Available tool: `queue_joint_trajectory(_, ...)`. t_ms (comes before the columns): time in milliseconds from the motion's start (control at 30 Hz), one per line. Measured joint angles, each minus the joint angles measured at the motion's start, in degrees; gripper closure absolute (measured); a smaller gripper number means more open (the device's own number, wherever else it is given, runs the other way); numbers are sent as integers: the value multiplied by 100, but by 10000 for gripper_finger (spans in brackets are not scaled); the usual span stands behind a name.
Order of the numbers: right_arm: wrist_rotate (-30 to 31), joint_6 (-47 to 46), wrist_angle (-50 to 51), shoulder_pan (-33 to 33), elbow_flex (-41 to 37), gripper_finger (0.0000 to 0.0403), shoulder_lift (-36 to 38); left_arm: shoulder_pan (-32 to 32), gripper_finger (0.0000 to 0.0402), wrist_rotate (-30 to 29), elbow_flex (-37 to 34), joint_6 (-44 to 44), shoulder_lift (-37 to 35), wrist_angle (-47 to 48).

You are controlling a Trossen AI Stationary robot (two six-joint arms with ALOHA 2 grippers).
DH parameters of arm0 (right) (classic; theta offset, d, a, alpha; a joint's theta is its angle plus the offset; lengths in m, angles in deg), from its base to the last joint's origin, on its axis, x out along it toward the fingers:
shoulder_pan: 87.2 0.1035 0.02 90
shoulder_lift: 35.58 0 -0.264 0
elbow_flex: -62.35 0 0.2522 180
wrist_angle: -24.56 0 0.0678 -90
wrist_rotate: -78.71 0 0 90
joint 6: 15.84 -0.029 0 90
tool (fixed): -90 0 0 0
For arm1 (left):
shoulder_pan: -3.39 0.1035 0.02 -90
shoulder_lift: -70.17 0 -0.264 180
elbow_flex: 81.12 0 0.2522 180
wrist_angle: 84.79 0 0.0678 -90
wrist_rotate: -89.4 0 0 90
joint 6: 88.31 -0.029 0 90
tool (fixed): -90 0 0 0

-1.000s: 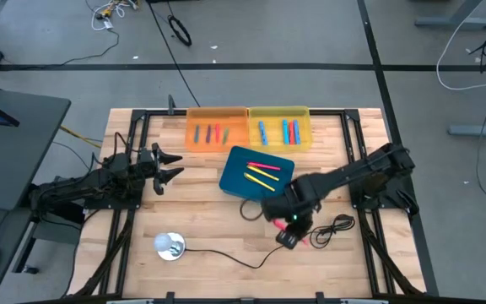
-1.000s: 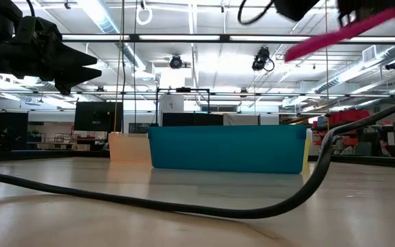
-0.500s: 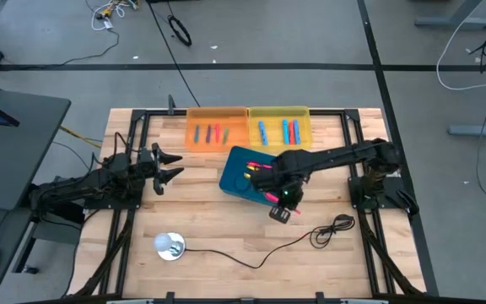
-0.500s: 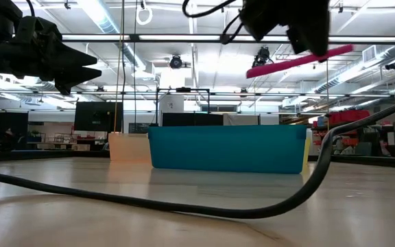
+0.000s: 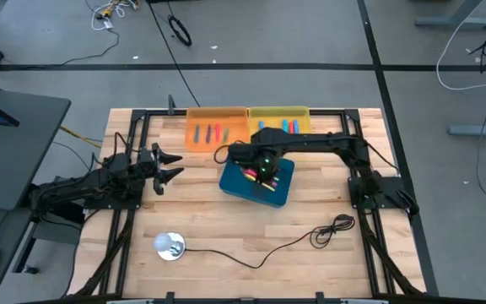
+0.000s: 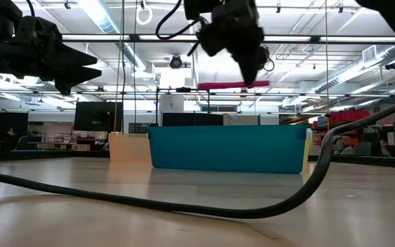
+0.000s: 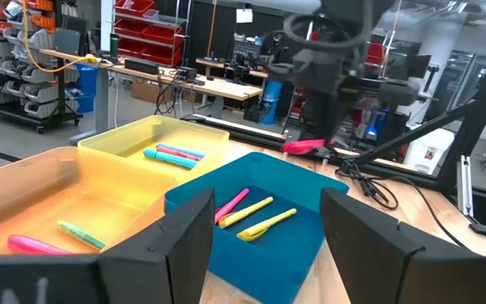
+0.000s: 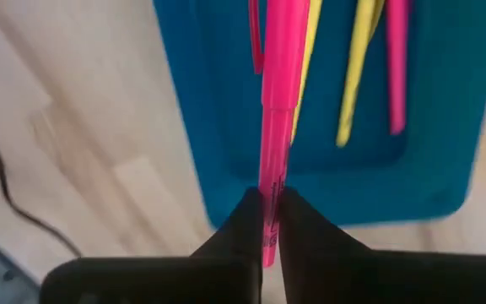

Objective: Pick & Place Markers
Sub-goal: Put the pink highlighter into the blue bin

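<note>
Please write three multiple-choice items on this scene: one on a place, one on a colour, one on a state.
1. Where is the right hand?
A. Over the blue bin
B. Over the orange bin
C. Beside the cable

2. What colour is the marker it holds?
A. Green
B. Pink
C. Blue

3. How does the left hand stand?
A. Shut on a marker
B. Open and empty
C. Inside the yellow bin

Answers: 1 A, the high view shows the hand above the blue bin. 2 B, the right wrist view shows a pink marker between the fingers. 3 B, its fingers are spread with nothing between them, off to the table's left.
</note>
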Motion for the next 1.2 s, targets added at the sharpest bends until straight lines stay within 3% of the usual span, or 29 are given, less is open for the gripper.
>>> queue_joint_trajectory(200,367,539,-1,-197,634,391,-387,0,179,0,1,0,1,0)
queue_joint_trajectory(500,373,732,3,-201,552,391,-411,0,179,0,1,2,-1,0)
queue_joint_trajectory(800,470,748,-213,-146,-224,391,-411,-1,179,0,1,1,0,0)
queue_joint_trajectory(1200,526,653,-1383,-85,-881,391,-411,0,179,0,1,2,1,2)
